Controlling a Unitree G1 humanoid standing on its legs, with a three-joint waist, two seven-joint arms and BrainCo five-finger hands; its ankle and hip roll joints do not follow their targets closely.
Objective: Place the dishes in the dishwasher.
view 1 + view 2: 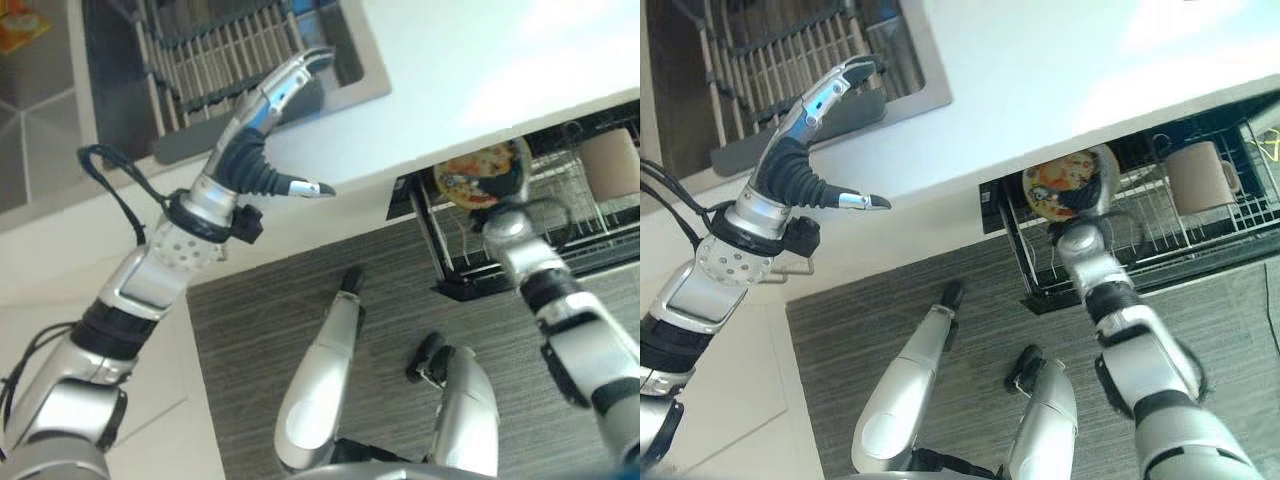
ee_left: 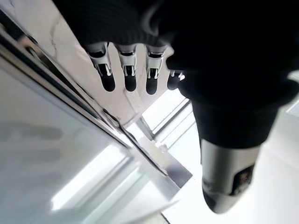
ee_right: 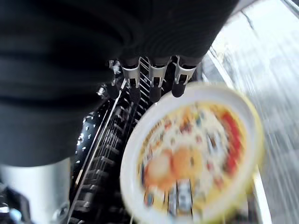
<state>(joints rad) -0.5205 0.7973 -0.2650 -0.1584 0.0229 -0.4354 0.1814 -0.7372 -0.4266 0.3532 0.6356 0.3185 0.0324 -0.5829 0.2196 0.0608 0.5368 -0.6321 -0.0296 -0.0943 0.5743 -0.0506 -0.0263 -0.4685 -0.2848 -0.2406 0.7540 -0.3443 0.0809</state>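
While the right hand (image 1: pixel 1080 238) is open beside a colourful plate (image 1: pixel 1065 185), fingers spread, the plate stands upright over the pulled-out dishwasher rack (image 1: pixel 1160 235), left of a mug (image 1: pixel 1202 175). On the left, the left hand (image 1: pixel 805 150) hangs over the white counter (image 1: pixel 1060 70), fingers straight and spread, holding nothing.

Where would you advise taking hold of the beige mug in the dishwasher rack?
Probably by the handle of the mug, which juts out toward the rack's right end. Come from that side: the colourful plate and right hand occupy the other end.
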